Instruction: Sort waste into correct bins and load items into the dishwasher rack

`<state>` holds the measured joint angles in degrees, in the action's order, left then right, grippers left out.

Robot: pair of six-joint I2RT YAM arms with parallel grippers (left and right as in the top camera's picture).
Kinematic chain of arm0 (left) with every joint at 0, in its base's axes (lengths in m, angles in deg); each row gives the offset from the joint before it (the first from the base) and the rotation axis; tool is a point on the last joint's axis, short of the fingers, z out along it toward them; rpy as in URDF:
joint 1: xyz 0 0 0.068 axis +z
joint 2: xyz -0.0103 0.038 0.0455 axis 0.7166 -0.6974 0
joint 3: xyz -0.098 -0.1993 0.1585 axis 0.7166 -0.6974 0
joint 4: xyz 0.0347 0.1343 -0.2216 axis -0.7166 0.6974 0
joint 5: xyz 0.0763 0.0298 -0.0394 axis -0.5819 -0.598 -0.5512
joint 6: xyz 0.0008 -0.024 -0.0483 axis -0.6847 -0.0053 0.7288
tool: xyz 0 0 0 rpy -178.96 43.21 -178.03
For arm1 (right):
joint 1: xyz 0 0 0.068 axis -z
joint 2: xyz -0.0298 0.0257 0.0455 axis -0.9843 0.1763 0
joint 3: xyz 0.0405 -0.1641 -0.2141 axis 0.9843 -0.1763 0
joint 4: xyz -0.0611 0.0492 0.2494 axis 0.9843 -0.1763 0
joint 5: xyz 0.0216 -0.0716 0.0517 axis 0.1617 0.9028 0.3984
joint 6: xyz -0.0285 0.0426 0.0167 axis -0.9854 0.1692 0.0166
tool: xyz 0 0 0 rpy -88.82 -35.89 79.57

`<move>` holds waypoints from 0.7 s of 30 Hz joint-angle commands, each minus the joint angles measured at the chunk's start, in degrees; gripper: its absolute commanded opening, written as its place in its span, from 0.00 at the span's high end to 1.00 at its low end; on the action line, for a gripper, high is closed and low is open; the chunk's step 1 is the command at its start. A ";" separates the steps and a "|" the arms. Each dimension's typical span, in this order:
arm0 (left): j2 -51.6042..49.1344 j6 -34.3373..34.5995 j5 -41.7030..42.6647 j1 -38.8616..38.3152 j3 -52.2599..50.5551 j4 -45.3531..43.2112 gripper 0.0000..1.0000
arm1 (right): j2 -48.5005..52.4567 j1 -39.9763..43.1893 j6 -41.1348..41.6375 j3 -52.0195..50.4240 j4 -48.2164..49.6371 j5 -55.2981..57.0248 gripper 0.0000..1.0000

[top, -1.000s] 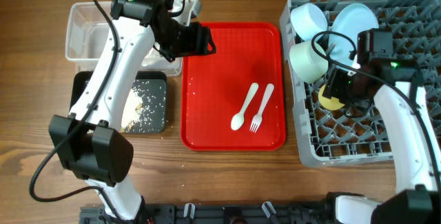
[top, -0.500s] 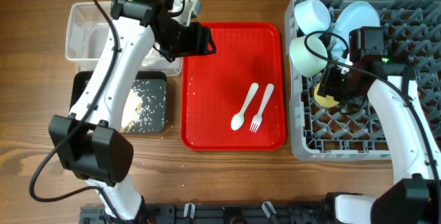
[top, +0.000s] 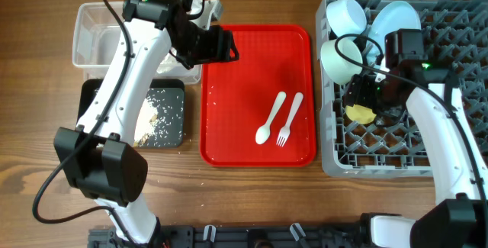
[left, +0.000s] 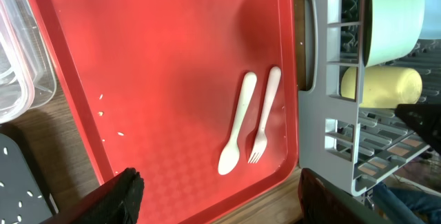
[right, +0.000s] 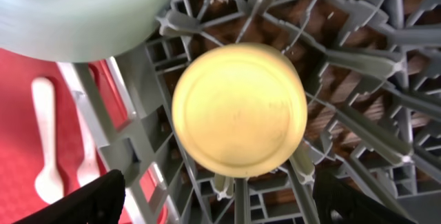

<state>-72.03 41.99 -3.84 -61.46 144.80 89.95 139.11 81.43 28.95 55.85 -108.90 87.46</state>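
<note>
A small yellow cup (right: 239,109) rests among the pegs of the grey dishwasher rack (top: 450,49), its base turned toward the right wrist camera. My right gripper (right: 224,203) is open, with a fingertip on either side of the cup and clear of it. Two mint bowls (top: 341,19) (top: 339,63) and a pale blue plate (top: 393,23) stand in the rack's back left corner. A white spoon (top: 271,118) and fork (top: 290,118) lie side by side on the red tray (top: 252,72). My left gripper (top: 219,46) hangs open and empty over the tray's back left corner.
A clear tub (top: 95,34) sits at the back left. In front of it is a black tray (top: 171,114) holding rice-like scraps (top: 149,118). A few crumbs (left: 103,114) dot the red tray. Bare wood lies along the front.
My right gripper has shifted a little left over the rack and spread its fingers away from the yellow cup. The rack slid slightly. My left arm has stayed still.
</note>
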 commanded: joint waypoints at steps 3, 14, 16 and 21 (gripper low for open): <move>-0.04 0.15 -0.35 -0.22 0.44 0.17 0.27 | -1.29 -0.28 -1.20 6.86 -2.56 -0.90 0.11; 2.10 1.46 -0.33 0.55 1.92 -0.70 0.27 | -10.58 -3.43 -1.53 10.86 -4.42 -11.47 0.19; 3.80 1.70 -0.35 1.27 2.56 -0.68 0.27 | -12.28 -5.73 -1.27 10.86 -4.20 -12.61 0.20; 9.86 5.27 -5.40 4.31 2.75 -0.13 0.25 | -13.11 -14.16 5.51 10.84 -5.11 -9.75 0.23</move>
<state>-69.15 43.85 -4.70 -59.86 145.41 89.43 126.06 71.81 29.54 65.51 -113.40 78.02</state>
